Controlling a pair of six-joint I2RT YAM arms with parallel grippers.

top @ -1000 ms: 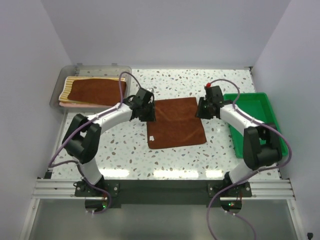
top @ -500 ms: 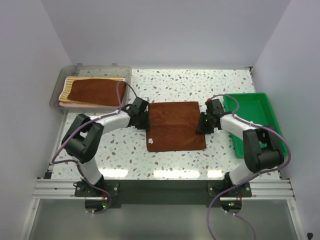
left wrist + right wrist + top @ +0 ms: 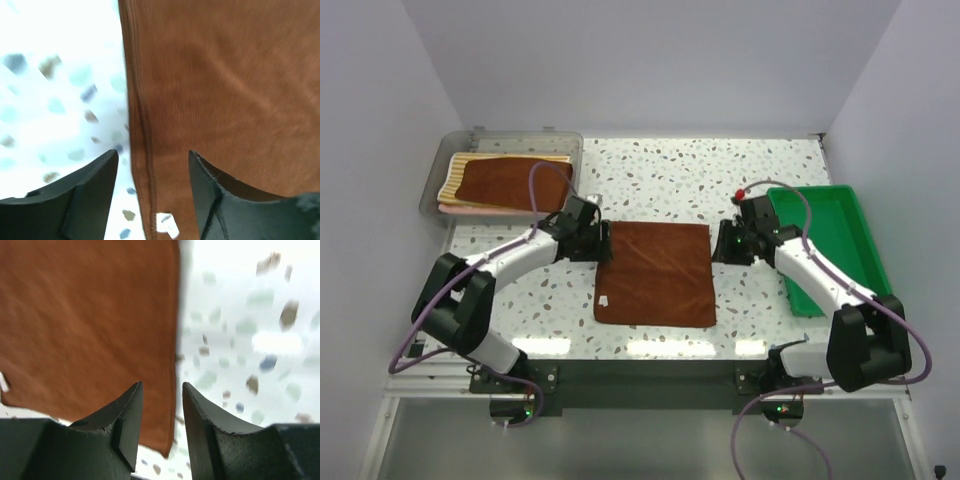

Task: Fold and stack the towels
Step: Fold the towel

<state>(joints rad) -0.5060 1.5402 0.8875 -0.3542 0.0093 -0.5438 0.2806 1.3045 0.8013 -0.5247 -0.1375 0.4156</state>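
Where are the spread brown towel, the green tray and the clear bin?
spread brown towel (image 3: 658, 272), top view, its middle.
green tray (image 3: 837, 226), top view, bare floor.
clear bin (image 3: 510, 137), top view, far rim.

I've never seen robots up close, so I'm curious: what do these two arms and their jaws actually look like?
Both the left arm and right arm are white tubes joined by chunky black joints, each trailed by a looping purple cable. The jaws are two dark, wedge-shaped prongs. The right arm carries a small red knob near its wrist.
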